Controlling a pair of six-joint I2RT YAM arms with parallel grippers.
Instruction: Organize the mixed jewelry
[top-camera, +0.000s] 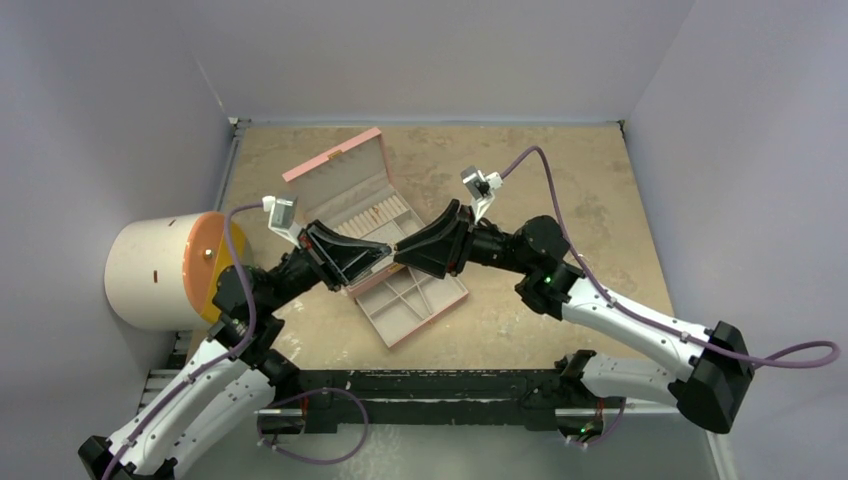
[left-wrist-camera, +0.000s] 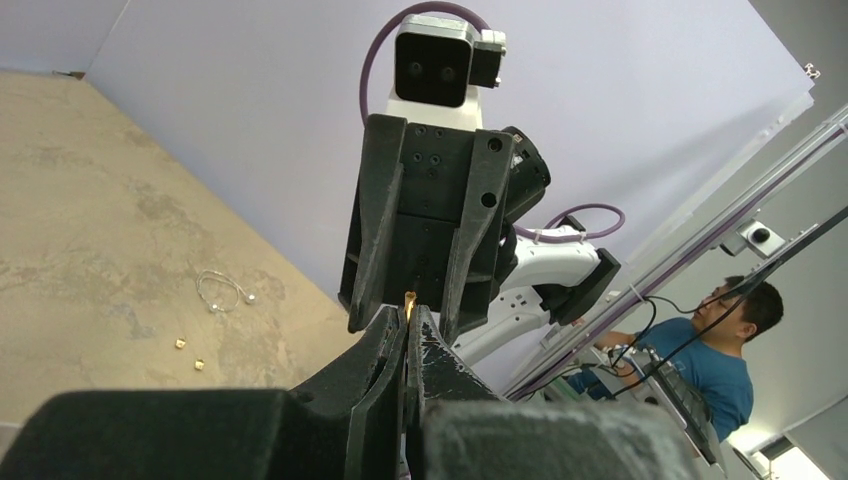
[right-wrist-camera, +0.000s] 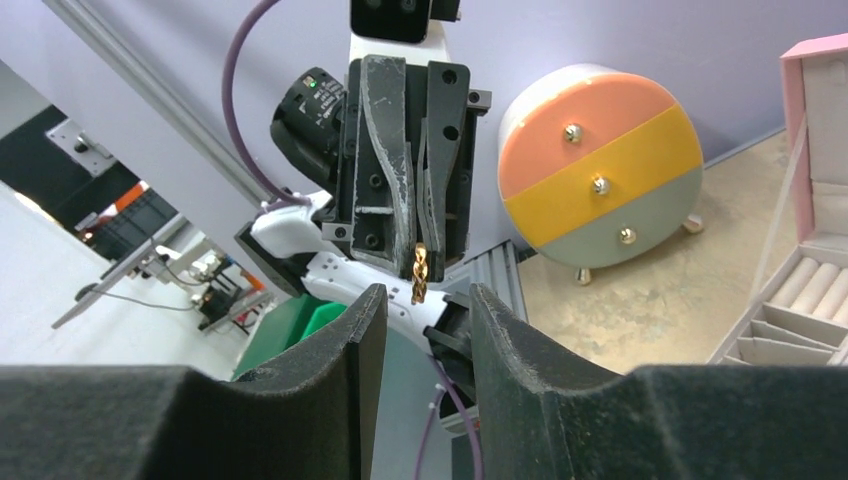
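Jewelry: one gold twist (right-wrist-camera: 419, 272), pinched by its top in the closed left gripper (right-wrist-camera: 418, 238), above the box (top-camera: 420, 305). Right gripper (right-wrist-camera: 427, 295) gapes empty, straddling it. Judged light, stiff, slippery; grip the free lower half. On the table (left-wrist-camera: 90, 230): one wire hoop (left-wrist-camera: 224, 291), two studs (left-wrist-camera: 180, 343).

Box (top-camera: 425, 305) lies mid-bench (top-camera: 560, 180), drawer chest (top-camera: 150, 272) left of it; above the box, left tool (top-camera: 383, 258) meets right tool (top-camera: 402, 250), gold twist (right-wrist-camera: 419, 272) between.
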